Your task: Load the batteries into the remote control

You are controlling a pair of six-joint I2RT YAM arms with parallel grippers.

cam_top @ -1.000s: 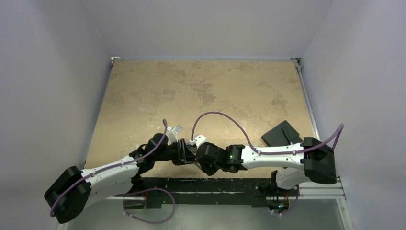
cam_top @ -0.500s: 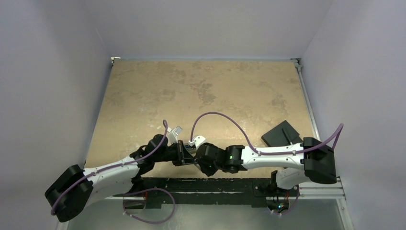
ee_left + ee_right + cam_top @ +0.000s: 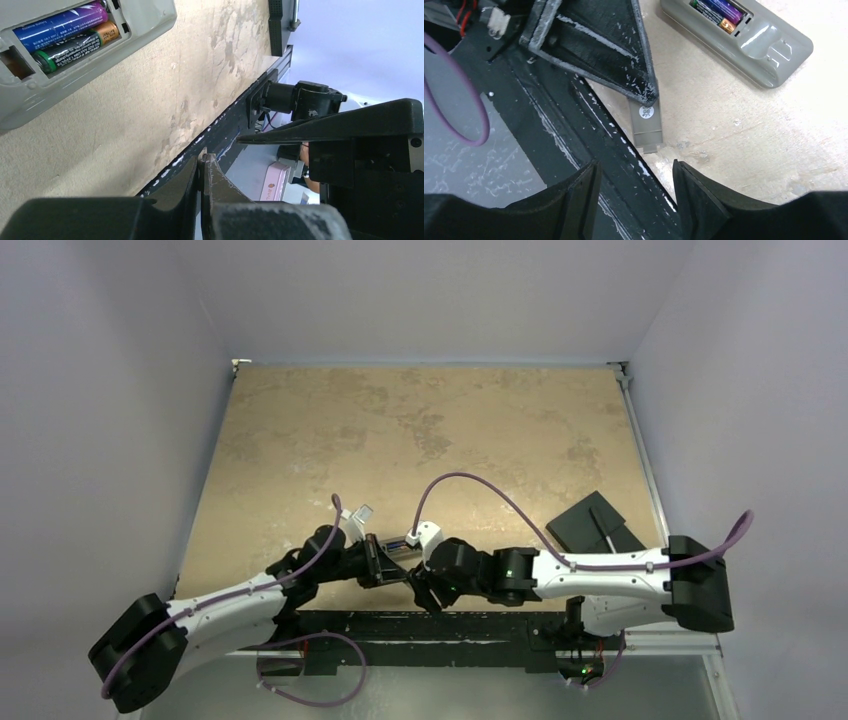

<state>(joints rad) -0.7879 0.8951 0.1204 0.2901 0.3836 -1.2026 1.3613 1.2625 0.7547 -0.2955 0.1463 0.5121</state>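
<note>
The remote control [image 3: 75, 65] lies grey underside up near the table's front edge, also in the right wrist view [image 3: 769, 55] and the top view [image 3: 395, 543]. The purple battery [image 3: 60, 22] and the dark battery with a brassy end [image 3: 75, 45] lie side by side in its recess; both show in the right wrist view too, purple [image 3: 726, 9] and dark [image 3: 716, 20]. My left gripper [image 3: 202, 161] is shut on the small flat grey cover piece [image 3: 647, 126], held just above the table edge, apart from the remote. My right gripper [image 3: 634, 169] is open and empty beside it.
A larger flat black slab [image 3: 590, 520] lies at the right side of the table. The black front rail [image 3: 574, 130] runs under both grippers. The tan tabletop [image 3: 420, 430] stretches behind the arms. A pink box [image 3: 277, 182] sits below the table.
My right arm has swung its elbow to the right and its gripper has risen a little and opened. The left gripper shifted slightly left. The remote now shows between them.
</note>
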